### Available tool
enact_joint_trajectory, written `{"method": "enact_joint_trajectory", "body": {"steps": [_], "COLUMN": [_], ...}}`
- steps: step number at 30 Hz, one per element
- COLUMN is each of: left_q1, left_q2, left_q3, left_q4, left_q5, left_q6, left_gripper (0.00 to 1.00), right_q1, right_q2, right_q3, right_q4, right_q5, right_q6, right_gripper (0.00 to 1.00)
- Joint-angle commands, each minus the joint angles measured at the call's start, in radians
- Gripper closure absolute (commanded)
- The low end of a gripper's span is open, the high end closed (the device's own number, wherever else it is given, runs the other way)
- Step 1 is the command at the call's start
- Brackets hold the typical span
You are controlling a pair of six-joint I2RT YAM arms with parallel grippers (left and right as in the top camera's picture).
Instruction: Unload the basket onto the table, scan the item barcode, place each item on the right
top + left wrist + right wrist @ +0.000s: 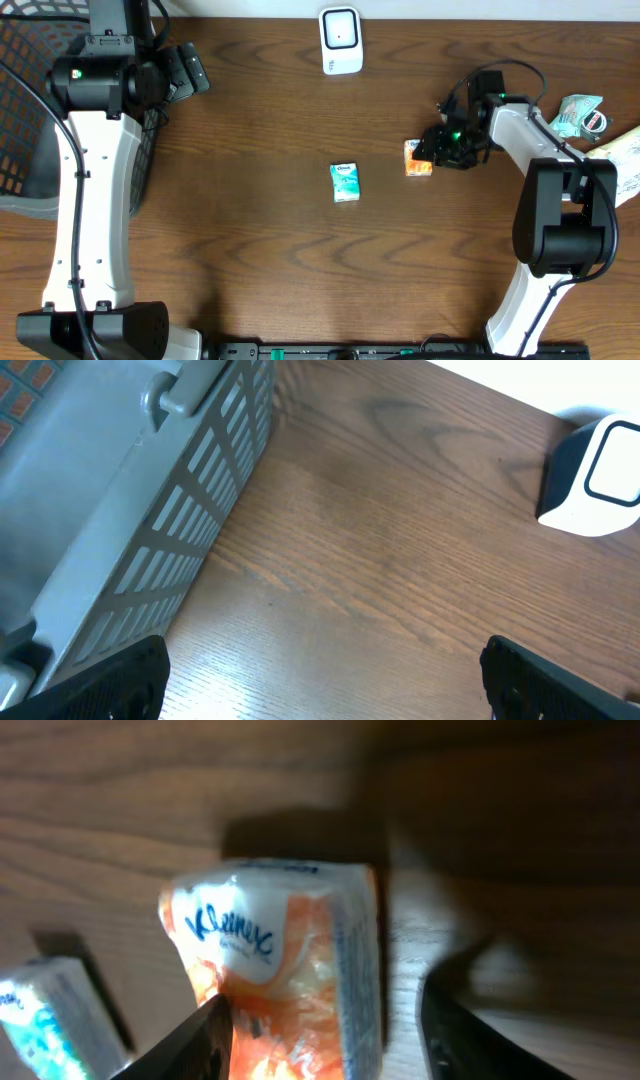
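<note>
The right gripper [322,1038] is standing with its jaws spread around an orange Kleenex pack [285,960] lying on the wooden table [120,790]. Its left finger [190,1048] is sitting right against the pack's edge, while its right finger [480,1030] is standing just clear, a strip of wood showing between. A teal pack [45,1010] is lying near on the left, partly cut off at the edge.

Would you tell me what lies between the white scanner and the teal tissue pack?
Nothing: overhead, only bare table separates the scanner from the teal pack.
</note>
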Motion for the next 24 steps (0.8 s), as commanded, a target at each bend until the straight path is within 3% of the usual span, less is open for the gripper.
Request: {"method": "enact_joint_trajectory", "body": {"steps": [1, 5, 11, 18, 24], "left_q1": [-0.001, -0.001, -0.001, -0.001, -0.001], "left_q2": [0.000, 0.000, 0.000, 0.000, 0.000], "left_q3": [0.003, 0.003, 0.003, 0.003, 0.003], "left_q4": [-0.002, -0.002, -0.002, -0.002, -0.002], "left_q5": [-0.016, -0.016, -0.016, -0.016, -0.016], "left_q6": [-0.002, -0.002, -0.002, -0.002, -0.002], "left_gripper": [0.02, 0.02, 0.02, 0.02, 0.02], "right_q1": [0.007, 0.013, 0.012, -0.007, -0.025], "right_q2": [0.011, 0.011, 0.011, 0.006, -0.027], "right_q3": [-0.064, -0.109, -0.117, -0.093, -0.051], "right_q4": [0.055, 0.109, 0.098, 0.101, 0.105], "right_q5": [-0.027, -0.026, -0.031, -0.276, -0.719], "right_q6": [0.029, 0.039, 0.072, 0.073, -0.104], "right_gripper": [0.44, 0.45, 0.98, 0.99, 0.99]}}
